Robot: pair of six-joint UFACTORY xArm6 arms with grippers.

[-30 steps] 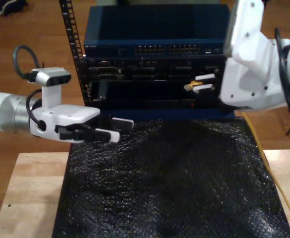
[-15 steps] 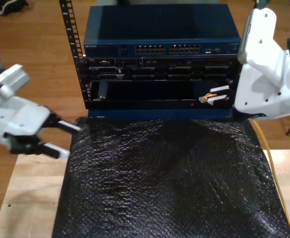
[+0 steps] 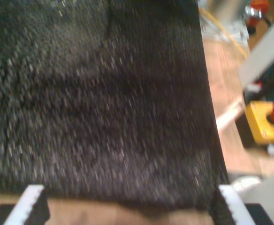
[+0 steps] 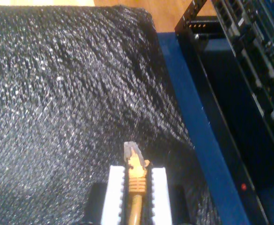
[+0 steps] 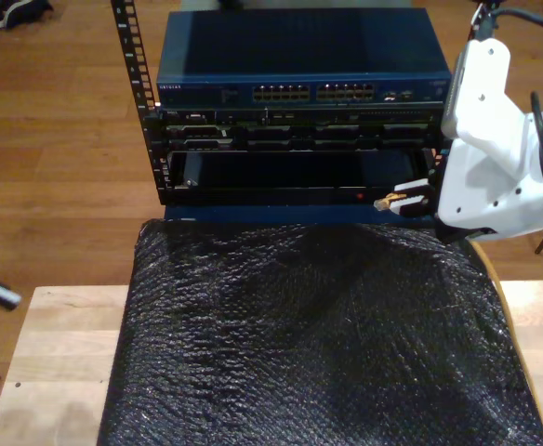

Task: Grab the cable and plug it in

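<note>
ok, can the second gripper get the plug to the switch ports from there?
Probably yes. My second gripper holds the cable with its plug forward, beside the rack. Nothing blocks the ports, though they sit higher.

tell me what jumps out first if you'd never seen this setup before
The black bubbly mat covers most of the wooden table in the exterior view. Behind it stands a rack of blue network gear with rows of ports. At the exterior view's right, my second gripper holds the cable by its orange boot, the plug tip pointing out from between the fingers.
</note>
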